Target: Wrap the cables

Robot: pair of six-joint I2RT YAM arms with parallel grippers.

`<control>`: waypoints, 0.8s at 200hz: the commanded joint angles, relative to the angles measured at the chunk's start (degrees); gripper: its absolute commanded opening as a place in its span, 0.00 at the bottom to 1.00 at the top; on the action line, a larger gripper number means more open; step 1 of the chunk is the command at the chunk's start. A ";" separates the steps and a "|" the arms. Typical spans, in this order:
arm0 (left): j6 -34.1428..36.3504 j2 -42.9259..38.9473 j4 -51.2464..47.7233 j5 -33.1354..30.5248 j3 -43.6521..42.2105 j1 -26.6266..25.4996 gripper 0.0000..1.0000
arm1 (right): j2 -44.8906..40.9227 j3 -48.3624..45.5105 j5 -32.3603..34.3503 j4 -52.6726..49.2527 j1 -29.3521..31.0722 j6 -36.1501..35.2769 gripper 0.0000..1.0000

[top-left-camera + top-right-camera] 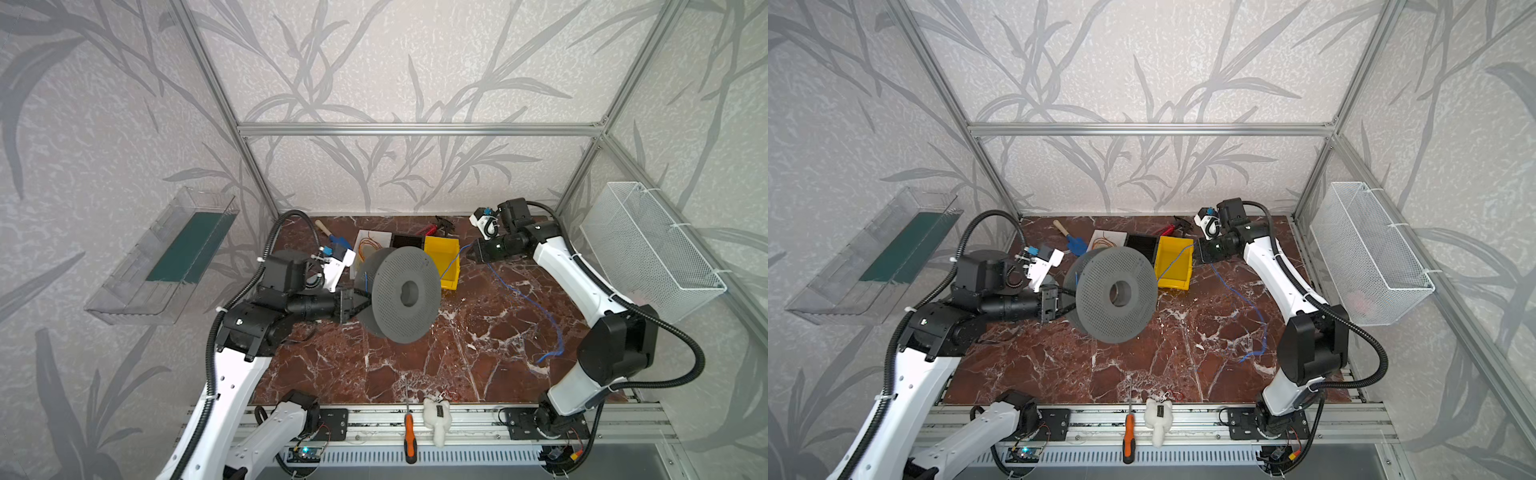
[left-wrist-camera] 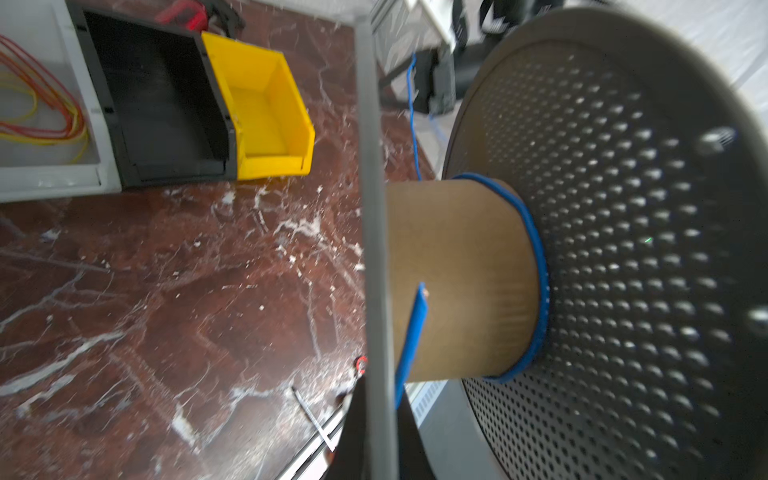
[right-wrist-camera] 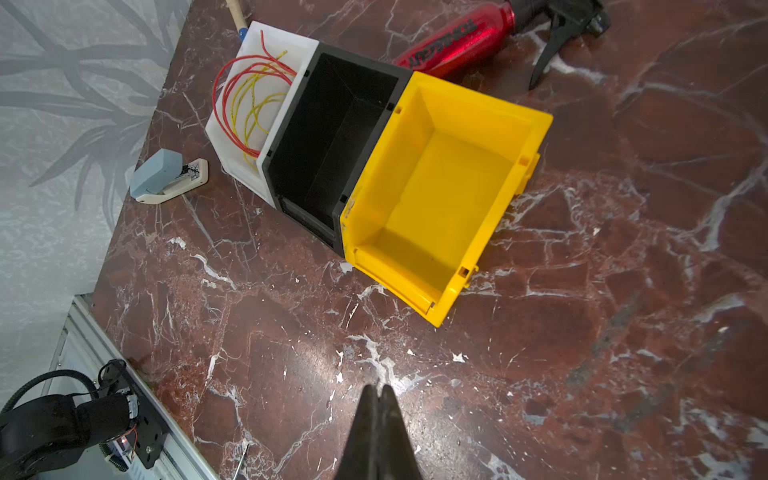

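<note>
The spool is clamped by its flange in the left gripper. The cable, wound on its core, runs from there to the right gripper, well to the spool's right.

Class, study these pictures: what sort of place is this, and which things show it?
Probably a robotics lab test cell: an aluminium frame encloses the marble-patterned tabletop, the left arm and right arm are mounted along its front rail, and a screwdriver lies there.
</note>
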 commanded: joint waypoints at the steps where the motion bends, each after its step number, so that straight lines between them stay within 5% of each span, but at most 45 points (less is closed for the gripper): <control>1: 6.99 1.07 -9.15 -11.94 -0.20 -6.82 0.00 | 2.08 7.10 3.57 -5.16 -1.54 0.29 0.00; 46: 6.73 13.74 -11.34 -41.53 1.18 -24.51 0.00 | 5.22 19.03 0.14 -10.28 3.19 -0.29 0.00; 84: 4.43 24.35 -8.71 -55.18 4.37 -28.02 0.00 | 7.74 31.22 -2.43 -17.59 8.80 -1.41 0.00; 126: -8.46 30.76 -6.32 -66.54 11.84 -27.63 0.00 | 4.10 31.52 -11.77 -16.96 13.37 1.01 0.00; 160: -15.12 33.97 -0.51 -63.05 15.61 -25.01 0.00 | -6.13 17.47 -20.10 -4.27 16.50 7.25 0.00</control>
